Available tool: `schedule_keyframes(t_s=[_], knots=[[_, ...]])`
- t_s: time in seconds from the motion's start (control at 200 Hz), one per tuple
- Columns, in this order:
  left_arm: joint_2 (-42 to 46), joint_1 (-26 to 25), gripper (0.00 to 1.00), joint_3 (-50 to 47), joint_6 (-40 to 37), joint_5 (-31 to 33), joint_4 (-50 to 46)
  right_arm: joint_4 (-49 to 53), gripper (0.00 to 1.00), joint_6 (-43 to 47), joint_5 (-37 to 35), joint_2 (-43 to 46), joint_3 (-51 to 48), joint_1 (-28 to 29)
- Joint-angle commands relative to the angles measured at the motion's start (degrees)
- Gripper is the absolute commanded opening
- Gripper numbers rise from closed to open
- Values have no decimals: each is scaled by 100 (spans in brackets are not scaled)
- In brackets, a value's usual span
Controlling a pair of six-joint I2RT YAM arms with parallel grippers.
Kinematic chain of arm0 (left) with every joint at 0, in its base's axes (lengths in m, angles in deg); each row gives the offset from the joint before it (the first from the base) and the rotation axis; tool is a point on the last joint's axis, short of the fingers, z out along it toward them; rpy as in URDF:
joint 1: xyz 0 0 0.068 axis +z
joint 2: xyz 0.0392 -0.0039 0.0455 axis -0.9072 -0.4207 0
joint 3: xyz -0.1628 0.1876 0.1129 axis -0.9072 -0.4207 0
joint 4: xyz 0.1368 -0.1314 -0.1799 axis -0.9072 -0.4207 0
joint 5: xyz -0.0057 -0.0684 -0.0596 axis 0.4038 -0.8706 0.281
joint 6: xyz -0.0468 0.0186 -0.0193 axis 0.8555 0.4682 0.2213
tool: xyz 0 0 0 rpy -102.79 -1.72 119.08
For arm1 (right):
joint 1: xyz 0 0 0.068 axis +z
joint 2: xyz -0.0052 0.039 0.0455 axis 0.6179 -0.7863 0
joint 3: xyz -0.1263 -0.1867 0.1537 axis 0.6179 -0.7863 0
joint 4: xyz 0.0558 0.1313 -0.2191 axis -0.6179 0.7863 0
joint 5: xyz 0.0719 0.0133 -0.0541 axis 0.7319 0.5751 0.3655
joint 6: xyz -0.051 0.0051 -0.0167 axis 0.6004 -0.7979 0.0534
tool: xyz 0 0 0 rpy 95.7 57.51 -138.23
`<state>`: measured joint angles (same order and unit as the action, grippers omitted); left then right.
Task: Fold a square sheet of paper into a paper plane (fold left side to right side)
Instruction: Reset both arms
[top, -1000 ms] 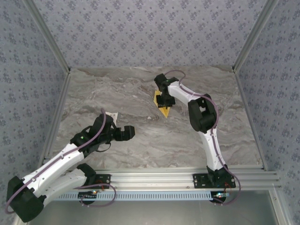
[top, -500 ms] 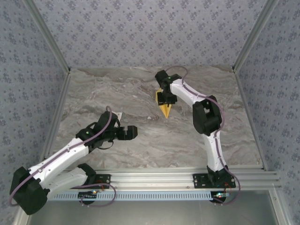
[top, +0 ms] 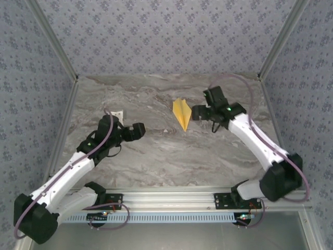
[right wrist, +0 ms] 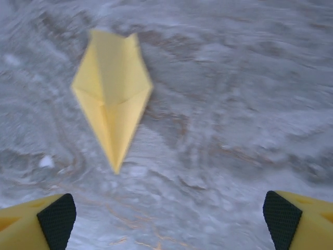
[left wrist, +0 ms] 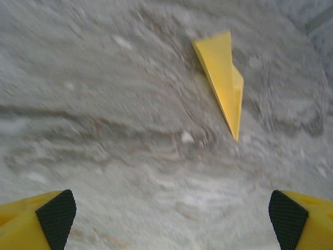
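Paper plane [top: 182, 114] lies free on the counter [top: 156, 161], right of centre toward the far edge, nose pointing at the near edge. Right pincer [top: 195, 112] is raised well above the counter, off to its right, jaws apart, no contact. Left pincer [top: 139, 129] is well apart from it, jaws wide too. Folding looks done, so back the right arm off high and straight and don't clip the wing. Right wrist view is blurred, so can't tell if the creases sit flat. Underside layers hidden.

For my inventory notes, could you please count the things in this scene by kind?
Yellow folded paper plane: 1
Black-and-white robot arms: 2 (left arm, right arm)
Total: 3
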<state>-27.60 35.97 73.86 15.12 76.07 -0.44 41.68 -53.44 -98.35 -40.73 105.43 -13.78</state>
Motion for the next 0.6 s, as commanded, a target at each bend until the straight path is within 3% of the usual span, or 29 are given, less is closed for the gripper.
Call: schedule_keyframes(t_s=[0.0, 0.16, 0.295, 0.515, 0.595], knots=[[193, 86, 98, -166, -437, 1271, 707, -995, 100, 196, -550, 602, -1066, -486], [133, 123, 98, -601, -1326, 2594, 1450, -2391, 100, 496, -289, 1387, -2656, -1507], [-30, 292, 98, -867, -1907, 3134, 1722, -4104, 100, 1182, -342, 1541, -3964, -1992], [-600, 1160, 98, -1222, -2176, 3038, 2218, -5898, 100, 1541, 313, 939, -4671, -2534], [-700, 1425, 98, -1212, -2559, 2436, 2391, -6733, 100, 1643, 517, 742, -4846, -2555]])
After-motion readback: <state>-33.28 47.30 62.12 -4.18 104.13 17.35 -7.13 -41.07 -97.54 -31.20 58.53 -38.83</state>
